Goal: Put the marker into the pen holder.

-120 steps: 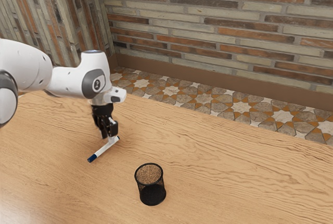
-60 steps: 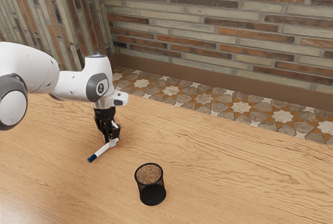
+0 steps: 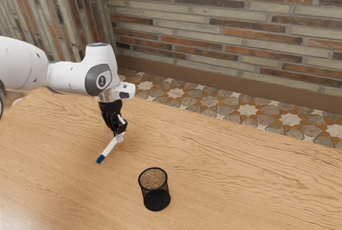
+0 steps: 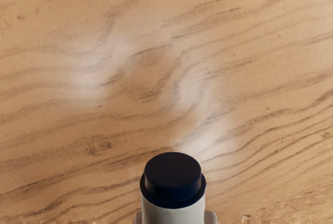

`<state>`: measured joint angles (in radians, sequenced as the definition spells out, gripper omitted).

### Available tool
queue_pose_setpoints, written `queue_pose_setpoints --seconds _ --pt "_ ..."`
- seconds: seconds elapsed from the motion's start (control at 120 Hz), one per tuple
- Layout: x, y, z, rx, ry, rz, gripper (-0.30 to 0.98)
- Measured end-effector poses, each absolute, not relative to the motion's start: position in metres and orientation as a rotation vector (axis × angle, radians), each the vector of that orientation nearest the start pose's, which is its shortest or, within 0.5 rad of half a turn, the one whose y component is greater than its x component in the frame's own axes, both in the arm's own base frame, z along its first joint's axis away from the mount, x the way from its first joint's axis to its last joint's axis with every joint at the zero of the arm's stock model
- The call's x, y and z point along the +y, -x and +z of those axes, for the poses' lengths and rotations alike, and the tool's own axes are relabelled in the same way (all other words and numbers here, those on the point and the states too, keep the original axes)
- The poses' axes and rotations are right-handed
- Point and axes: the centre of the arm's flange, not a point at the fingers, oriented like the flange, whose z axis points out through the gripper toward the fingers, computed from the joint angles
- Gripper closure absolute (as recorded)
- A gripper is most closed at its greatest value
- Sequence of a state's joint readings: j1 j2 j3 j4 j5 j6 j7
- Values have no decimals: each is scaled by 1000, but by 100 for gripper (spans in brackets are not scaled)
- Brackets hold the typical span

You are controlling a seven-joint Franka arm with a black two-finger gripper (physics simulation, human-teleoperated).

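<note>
Marker gripped aslant, short of the pen holder.
The gripper (image 3: 121,131) is closed on the marker (image 3: 110,147) near its upper end, likely leaving the lower end free to enter; the mesh pen holder (image 3: 156,200) stands apart on the bench (image 3: 235,187), its rim probably needing clearance.

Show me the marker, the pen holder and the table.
Marker (image 3: 109,147): exterior view, on its white barrel.
Pen holder (image 3: 156,200): exterior view, low on its dark mesh wall.
Table (image 3: 240,187): exterior view, on bare wood of its top.
</note>
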<state>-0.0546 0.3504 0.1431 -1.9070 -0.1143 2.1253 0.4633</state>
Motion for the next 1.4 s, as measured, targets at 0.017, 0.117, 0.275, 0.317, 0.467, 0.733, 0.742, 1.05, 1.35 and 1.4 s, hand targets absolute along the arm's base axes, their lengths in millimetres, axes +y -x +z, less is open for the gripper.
queue_pose_setpoints --seconds 0.017,0.117,0.275,0.317,0.467,0.733,0.742,1.05,1.35,1.4 --pt "39 -604 312 516 3172 168 78" --pt "1 -583 344 605 3158 118 79" --pt "-61 -535 383 770 3133 59 79" --pt "-79 -523 395 815 3118 32 78" --pt "-146 -485 441 973 3040 -89 77" --pt "-205 -456 468 1048 2957 -173 76" --pt "-207 -456 467 1051 2956 -171 76" --pt "-215 -472 437 1000 3010 -188 76" --pt "-199 -480 413 874 3056 -238 76" --pt "-201 -479 409 866 3062 -241 76"
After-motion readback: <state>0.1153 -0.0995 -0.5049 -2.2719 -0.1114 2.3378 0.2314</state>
